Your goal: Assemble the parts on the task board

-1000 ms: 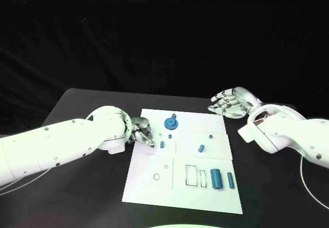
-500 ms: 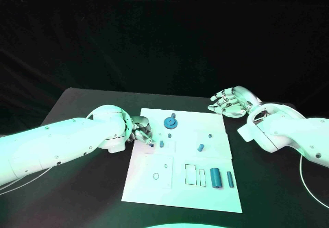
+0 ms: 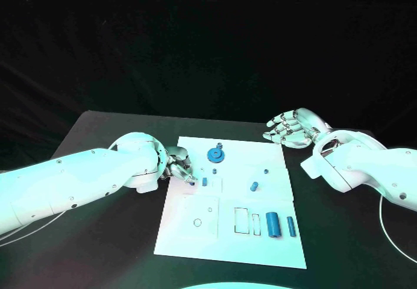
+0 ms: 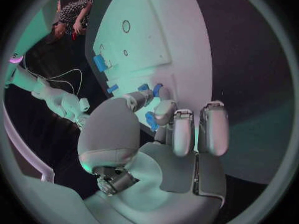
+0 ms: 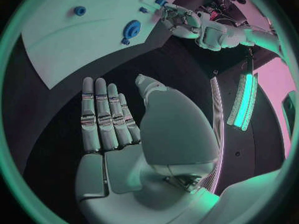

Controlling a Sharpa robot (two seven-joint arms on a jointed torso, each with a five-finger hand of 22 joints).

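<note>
The white task board (image 3: 252, 250) lies in the middle of the table. My left hand (image 3: 180, 165) is at the board's left edge and pinches a small blue part (image 3: 192, 179) between thumb and finger, low over the board; the same part (image 5: 160, 1) sits at its fingertips in the right wrist view. A blue peg (image 3: 204, 180) stands just beside it. A blue gear (image 3: 214, 156) sits near the far edge. My right hand (image 3: 292, 129) hovers beyond the board's far right corner, fingers spread, holding nothing.
Another blue peg (image 3: 255, 185) stands mid-board. A blue cylinder (image 3: 273, 224) and a thin blue bar (image 3: 291, 227) lie near the front right, beside outlined slots (image 3: 246, 220). Black tabletop (image 3: 104, 241) surrounds the board.
</note>
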